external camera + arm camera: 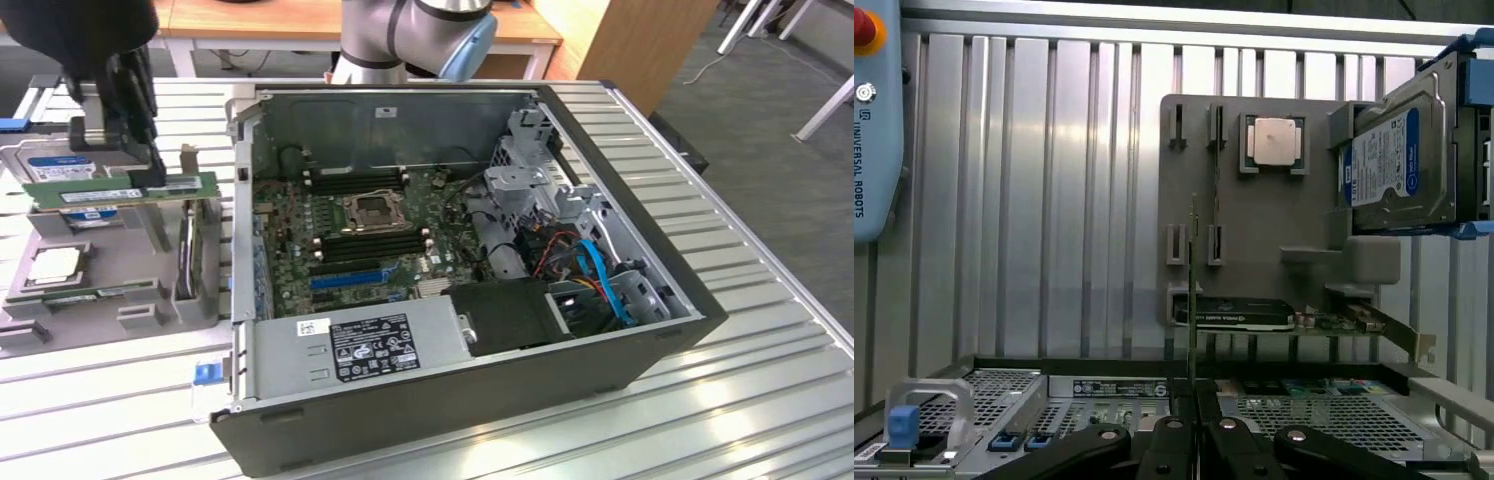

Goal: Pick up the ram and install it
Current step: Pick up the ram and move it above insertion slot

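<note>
Half the job looks done: the gripper (144, 176) is clamped nearly shut on the ram (80, 193), holding it edge-down just above the gray parts rack (140, 318), at the exterior view's left of the open computer case (627, 365). Installing isn't done, and I'd guess it calls for lining the stick up square over a free motherboard slot (354, 245). Everything sits on a ribbed metal table (761, 400), wooden desk (267, 18) behind.

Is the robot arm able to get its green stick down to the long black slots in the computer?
Probably yes. The fingers are shut on the ram above the grey tray, and the computer case lies open on top, with nothing covering the slots beside the processor socket.
</note>
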`<act>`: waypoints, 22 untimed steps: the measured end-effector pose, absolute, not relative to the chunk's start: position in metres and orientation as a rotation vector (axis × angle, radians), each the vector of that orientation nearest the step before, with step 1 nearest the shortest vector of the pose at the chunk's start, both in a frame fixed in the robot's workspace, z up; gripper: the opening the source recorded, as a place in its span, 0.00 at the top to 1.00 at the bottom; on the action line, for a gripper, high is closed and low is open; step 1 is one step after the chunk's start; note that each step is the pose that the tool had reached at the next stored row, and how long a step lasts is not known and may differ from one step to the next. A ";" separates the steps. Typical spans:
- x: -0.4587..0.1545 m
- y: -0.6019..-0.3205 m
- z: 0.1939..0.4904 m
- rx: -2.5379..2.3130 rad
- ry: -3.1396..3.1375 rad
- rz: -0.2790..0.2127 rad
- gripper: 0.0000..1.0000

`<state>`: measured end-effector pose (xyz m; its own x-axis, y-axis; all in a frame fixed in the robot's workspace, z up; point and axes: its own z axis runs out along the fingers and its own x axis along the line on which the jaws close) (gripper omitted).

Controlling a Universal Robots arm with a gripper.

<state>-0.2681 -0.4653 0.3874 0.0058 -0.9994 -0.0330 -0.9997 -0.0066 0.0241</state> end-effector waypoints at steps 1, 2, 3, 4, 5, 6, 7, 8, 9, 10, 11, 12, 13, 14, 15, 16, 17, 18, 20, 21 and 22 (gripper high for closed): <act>-0.265 -0.465 0.387 -2.225 2.209 0.063 0.88; -0.262 -0.465 0.387 -2.226 2.207 0.063 0.88; -0.259 -0.465 0.387 -2.228 2.206 0.063 0.88; -0.256 -0.465 0.387 -2.229 2.205 0.063 0.88; -0.253 -0.465 0.387 -2.230 2.203 0.063 0.88; -0.250 -0.465 0.387 -2.232 2.202 0.063 0.88; -0.246 -0.465 0.387 -2.233 2.200 0.063 0.88; -0.243 -0.465 0.387 -2.235 2.198 0.063 0.88; -0.240 -0.465 0.387 -2.237 2.197 0.063 0.88; -0.237 -0.465 0.387 -2.238 2.195 0.064 0.88; -0.234 -0.465 0.387 -2.240 2.194 0.064 0.88; -0.230 -0.465 0.387 -2.241 2.192 0.064 0.88; -0.227 -0.465 0.387 -2.243 2.191 0.064 0.88; -0.224 -0.465 0.387 -2.244 2.189 0.064 0.88; -0.220 -0.465 0.387 -2.246 2.188 0.064 0.88; -0.217 -0.465 0.387 -2.247 2.186 0.064 0.88; -0.214 -0.465 0.387 -2.249 2.185 0.064 0.88; -0.210 -0.465 0.387 -2.250 2.183 0.064 0.88; -0.204 -0.465 0.387 -2.253 2.180 0.064 0.88; -0.200 -0.465 0.387 -2.255 2.178 0.064 0.88; -0.197 -0.465 0.387 -2.256 2.177 0.064 0.88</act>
